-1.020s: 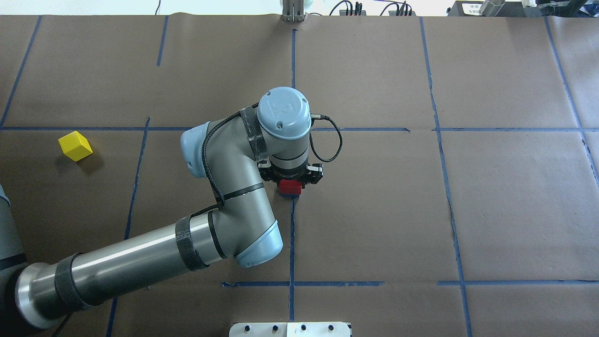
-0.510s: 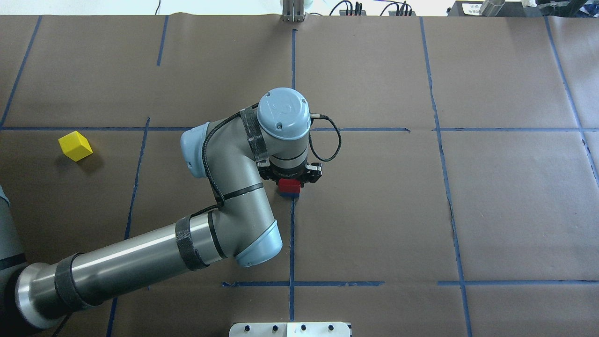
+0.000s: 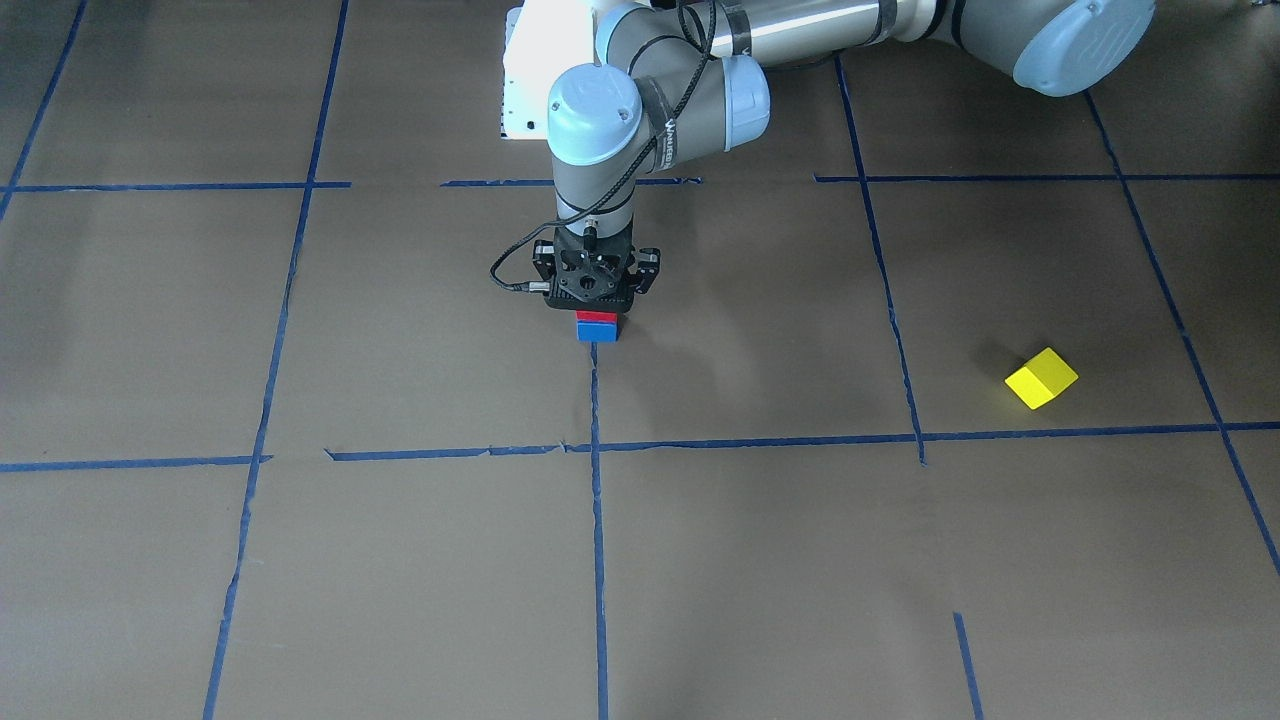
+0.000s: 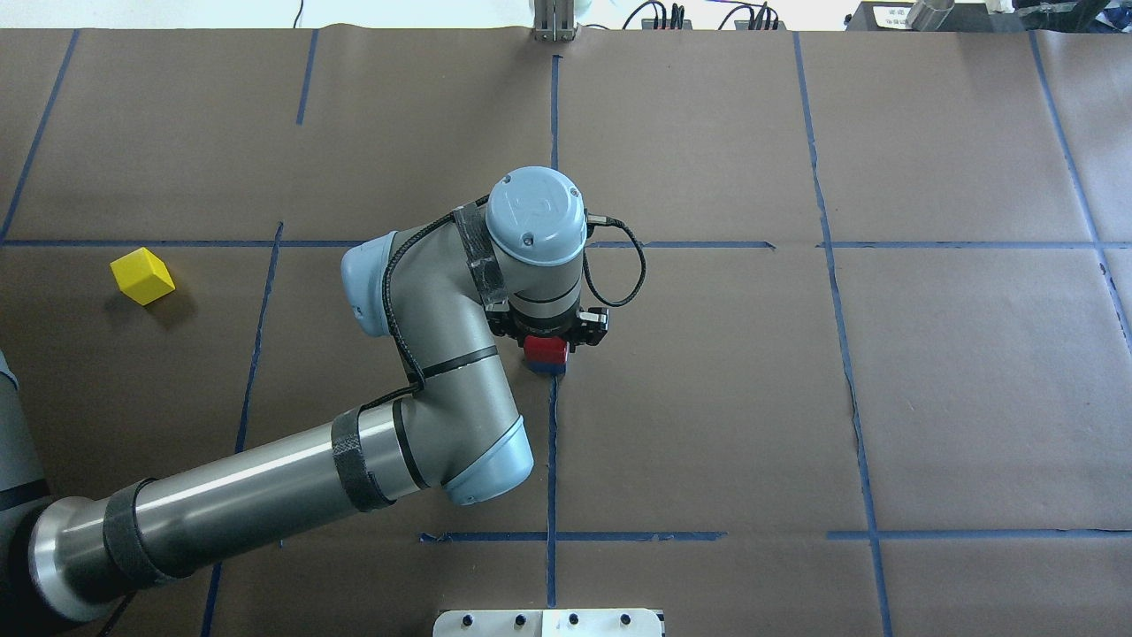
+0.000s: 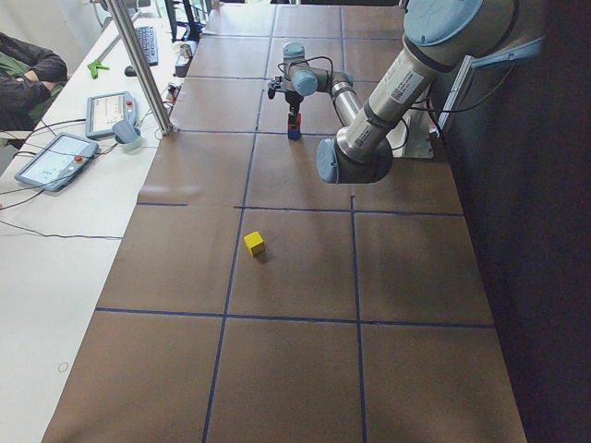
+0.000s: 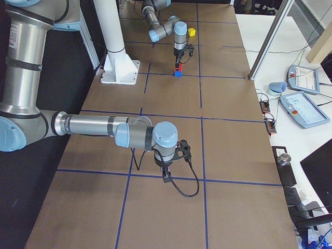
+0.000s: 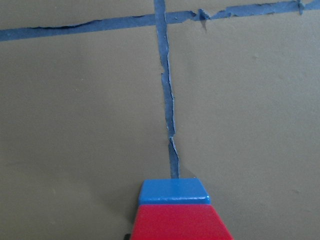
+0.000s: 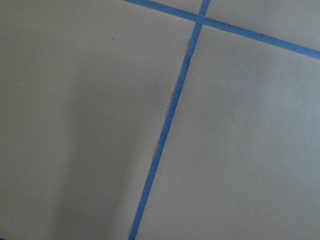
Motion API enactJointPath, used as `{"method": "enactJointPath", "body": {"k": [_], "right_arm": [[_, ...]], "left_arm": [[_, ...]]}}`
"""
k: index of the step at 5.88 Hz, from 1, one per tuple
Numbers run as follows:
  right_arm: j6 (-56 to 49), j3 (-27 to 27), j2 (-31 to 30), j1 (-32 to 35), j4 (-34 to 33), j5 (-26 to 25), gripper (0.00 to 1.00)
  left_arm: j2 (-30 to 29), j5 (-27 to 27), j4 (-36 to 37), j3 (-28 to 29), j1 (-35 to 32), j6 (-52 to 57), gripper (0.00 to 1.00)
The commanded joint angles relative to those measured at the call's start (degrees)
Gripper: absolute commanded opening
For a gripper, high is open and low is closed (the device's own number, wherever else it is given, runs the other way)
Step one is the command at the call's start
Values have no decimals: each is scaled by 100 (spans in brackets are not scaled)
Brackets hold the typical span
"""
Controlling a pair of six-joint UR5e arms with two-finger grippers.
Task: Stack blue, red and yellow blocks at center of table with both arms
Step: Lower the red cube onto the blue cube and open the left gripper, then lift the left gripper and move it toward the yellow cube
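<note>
The red block (image 3: 597,317) sits on top of the blue block (image 3: 597,332) on the blue tape line at the table's center. My left gripper (image 3: 597,310) points straight down and is opening around the red block (image 4: 546,349). The left wrist view shows the red block (image 7: 177,222) low in the frame, with the blue block (image 7: 172,191) under it. The yellow block (image 4: 142,275) lies alone far to my left, also seen in the front view (image 3: 1041,378). My right gripper (image 6: 166,177) hangs low over bare table far to my right. I cannot tell if it is open.
Brown paper with blue tape lines (image 4: 552,460) covers the table. The left arm's elbow (image 4: 424,354) reaches over the table left of center. A white mounting plate (image 4: 548,622) sits at the near edge. Tablets and a metal post (image 5: 138,65) stand beyond the far edge.
My left gripper has barely moved with the red block, which now rests on the blue block. The yellow block has not moved.
</note>
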Motion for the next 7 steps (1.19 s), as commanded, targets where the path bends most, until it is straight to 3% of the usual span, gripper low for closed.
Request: {"method": "enactJointPath", "body": {"k": [1, 2, 3, 4, 5, 7], "right_arm": [[0, 0, 0, 0, 0, 0, 100], [0, 0, 0, 0, 0, 0, 100], [0, 0, 0, 0, 0, 0, 100], [17, 9, -8, 0, -9, 0, 100], [35, -26, -17, 0, -9, 0, 100], [227, -18, 18, 0, 0, 0, 100]], "left_arm": [[-9, 4, -37, -33, -6, 75, 89], [-9, -5, -168, -120, -136, 101, 99], [0, -57, -91, -504, -433, 119, 99], [279, -476, -99, -821, -732, 180, 99], [925, -984, -64, -1233, -1162, 1216, 100], [2322, -1244, -229, -1666, -2050, 3192, 100]]}}
